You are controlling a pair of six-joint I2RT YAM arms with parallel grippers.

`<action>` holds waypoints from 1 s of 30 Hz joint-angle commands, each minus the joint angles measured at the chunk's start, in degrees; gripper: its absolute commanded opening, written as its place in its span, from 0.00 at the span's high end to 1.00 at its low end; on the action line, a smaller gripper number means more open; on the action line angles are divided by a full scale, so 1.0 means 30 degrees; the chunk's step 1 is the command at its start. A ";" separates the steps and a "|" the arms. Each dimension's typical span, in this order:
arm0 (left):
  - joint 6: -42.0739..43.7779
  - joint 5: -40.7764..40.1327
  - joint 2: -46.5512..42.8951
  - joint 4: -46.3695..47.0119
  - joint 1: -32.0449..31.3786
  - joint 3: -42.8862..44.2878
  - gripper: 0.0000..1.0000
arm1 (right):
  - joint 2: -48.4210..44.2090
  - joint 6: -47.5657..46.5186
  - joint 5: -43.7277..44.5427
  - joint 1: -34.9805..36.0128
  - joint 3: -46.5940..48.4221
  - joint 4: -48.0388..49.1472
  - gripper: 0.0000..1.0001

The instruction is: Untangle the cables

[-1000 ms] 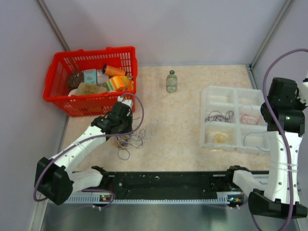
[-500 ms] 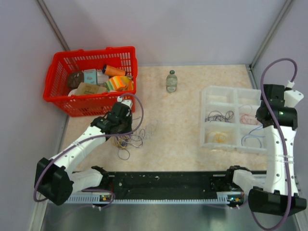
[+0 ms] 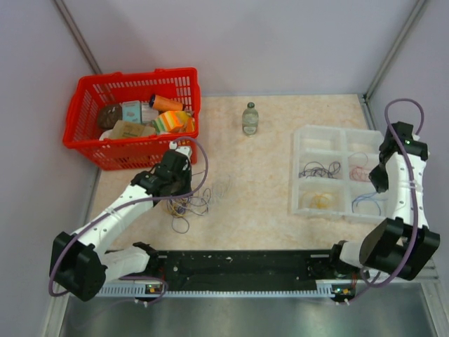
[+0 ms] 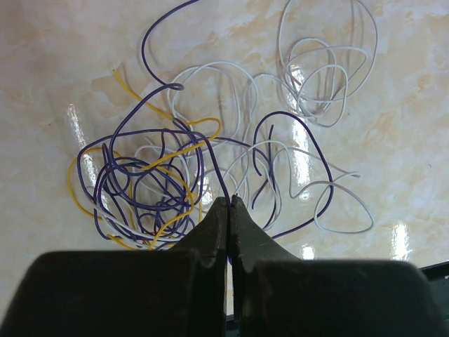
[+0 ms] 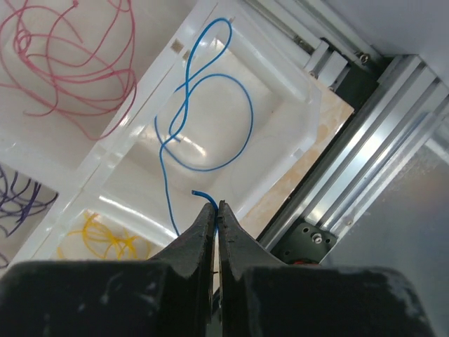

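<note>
A tangle of purple, yellow and white cables (image 4: pixel 147 196) lies on the table; in the top view it (image 3: pixel 184 207) sits just below my left wrist. My left gripper (image 4: pixel 229 200) is shut on a purple cable (image 4: pixel 214 168) at the tangle's edge, low over the table (image 3: pixel 174 193). My right gripper (image 5: pixel 215 206) is shut on the end of a blue cable (image 5: pixel 210 119) that loops in the near right compartment of the white tray (image 5: pixel 151 105). In the top view the right gripper (image 3: pixel 379 184) hangs over that tray (image 3: pixel 342 172).
The tray's other compartments hold red cables (image 5: pixel 77 77), yellow cables (image 5: pixel 105 239) and purple cables (image 5: pixel 17 200). A red basket (image 3: pixel 130 76) of items stands back left. A small bottle (image 3: pixel 250 118) stands at back centre. An aluminium frame (image 5: pixel 365 161) runs beside the tray.
My right arm has swung down from high at the right to the tray's near right compartment, carrying the blue cable. The left arm has barely moved.
</note>
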 commanded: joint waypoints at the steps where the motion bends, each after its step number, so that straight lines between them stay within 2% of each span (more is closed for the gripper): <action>1: -0.0087 0.0167 -0.0372 0.0790 0.0100 -0.0220 1.00 | 0.1825 -0.1126 0.2583 -0.0369 0.0845 0.1321 1.00; 3: -0.0058 0.0137 -0.0459 0.0848 0.0129 -0.0366 1.00 | 0.2528 -0.1186 0.2971 -0.0340 0.0056 0.2055 1.00; 7: -0.0029 -0.0038 -0.0635 0.0790 0.0129 -0.0367 1.00 | 0.3556 -0.1418 0.1160 -0.0369 -0.0446 0.3256 1.00; 8: -0.0029 -0.0010 -0.0665 0.0848 0.0130 -0.0396 1.00 | 0.3702 -0.2145 0.0372 -0.0341 -0.0156 0.3607 0.96; 9: -0.0087 0.0078 -0.0665 0.0906 0.0159 -0.0455 1.00 | 0.3994 -0.2762 -0.0361 -0.0311 0.0398 0.3640 0.90; 12: -0.0029 0.0575 -0.0549 0.0966 0.0159 -0.0456 1.00 | 0.4583 -0.3148 0.0188 -0.0311 0.1458 0.2033 0.68; 14: 0.0030 0.0810 -0.0286 0.0674 0.0130 -0.0135 1.00 | 0.3797 -0.3090 -0.0016 -0.0340 0.1080 0.1241 0.48; 15: 0.0117 0.0898 -0.0139 0.0499 0.0159 0.0070 1.00 | 0.3183 -0.3061 -0.0017 -0.0311 0.0904 0.1006 0.42; 16: 0.0205 0.0986 -0.0022 0.0265 0.0159 0.0333 1.00 | 0.2336 -0.3177 -0.0017 -0.0311 0.0757 0.0917 0.29; 18: 0.0351 0.1712 0.0096 -0.0058 0.0130 0.0802 1.00 | 0.0986 -0.3703 -0.0046 -0.0311 0.0842 0.0712 0.15; 21: 0.0177 0.2304 -0.0195 -0.0030 0.0130 0.0863 0.96 | 0.0220 -0.3384 -0.0132 0.0796 0.1633 0.0007 0.15; 26: -0.0758 0.4001 -0.0343 -0.0175 0.0159 0.1272 0.93 | 0.0538 -0.2944 -0.1125 0.6036 0.3915 0.0619 0.15; 28: -0.1257 0.5229 -0.0197 -0.0323 0.0101 0.1565 0.94 | 0.0948 -0.3089 -0.4306 0.8468 0.4066 0.1991 0.16; 30: -0.1580 0.5818 -0.0109 -0.0440 0.0130 0.1771 0.96 | 0.1300 -0.3324 -0.8810 1.0635 0.3192 0.4623 0.18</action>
